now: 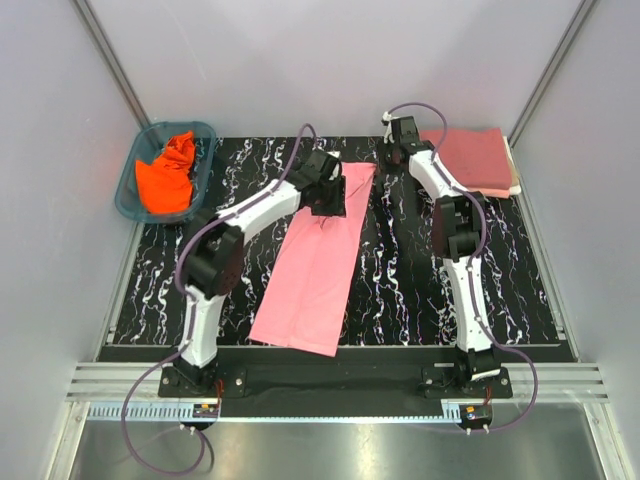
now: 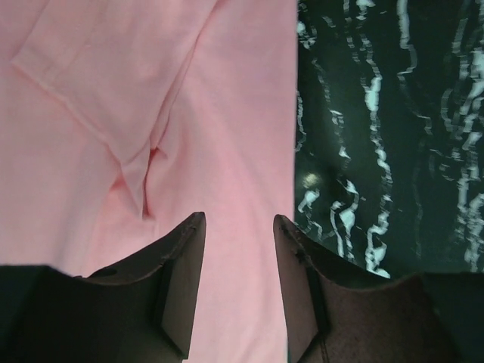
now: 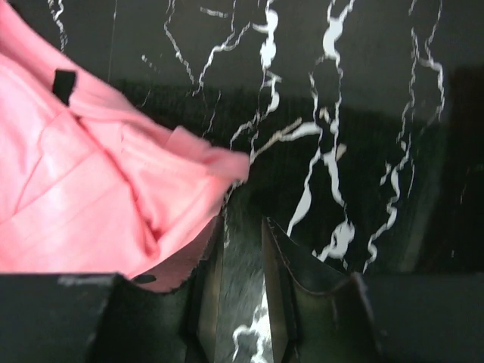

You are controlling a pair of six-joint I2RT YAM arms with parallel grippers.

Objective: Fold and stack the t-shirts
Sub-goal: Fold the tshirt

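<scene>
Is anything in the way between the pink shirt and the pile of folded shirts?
Yes. The right arm reaches across the black mat between the pink shirt and the folded pile. Nothing else lies between them.

Pink shirt point(image 1: 315, 265): soft matt cloth, smooth with faint creases. Orange shirt point(image 1: 170, 178): matt cloth, crumpled. Red shirt point(image 1: 478, 160): matt cloth, lying flat. Basket point(image 1: 128, 185): smooth translucent teal plastic. Surface point(image 1: 400, 290): glossy black with white marble veining. Jaws: dark, matt. Rail point(image 1: 120, 383): pale metal, dull sheen.
</scene>
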